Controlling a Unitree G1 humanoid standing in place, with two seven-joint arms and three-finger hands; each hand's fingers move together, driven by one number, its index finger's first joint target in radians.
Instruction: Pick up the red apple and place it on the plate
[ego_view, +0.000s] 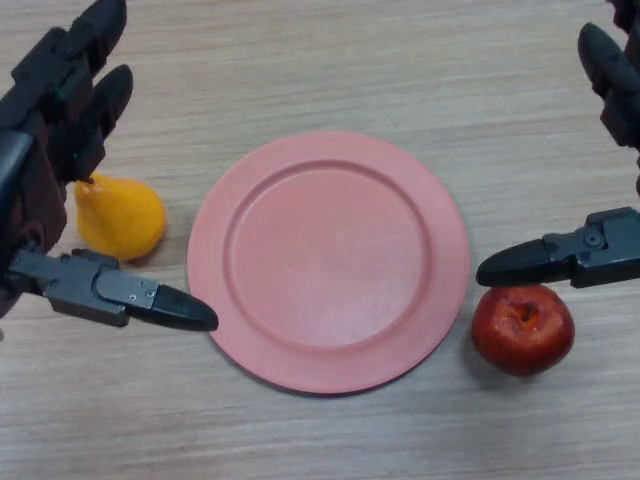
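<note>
Right hand (600, 250) open just above red apple (523, 328), beside plate (328, 262).

Soft even overhead light, faint shadows beneath plate (328, 262) and apple (522, 328) — mild sheen on plate.

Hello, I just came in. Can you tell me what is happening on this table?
A robot stands over a wooden table with both hands open and holding nothing. The right robot hand hovers just above a red apple, which lies right of an empty pink plate. The left robot hand is near a yellow pear left of the plate. The apple is not yet picked up.
</note>
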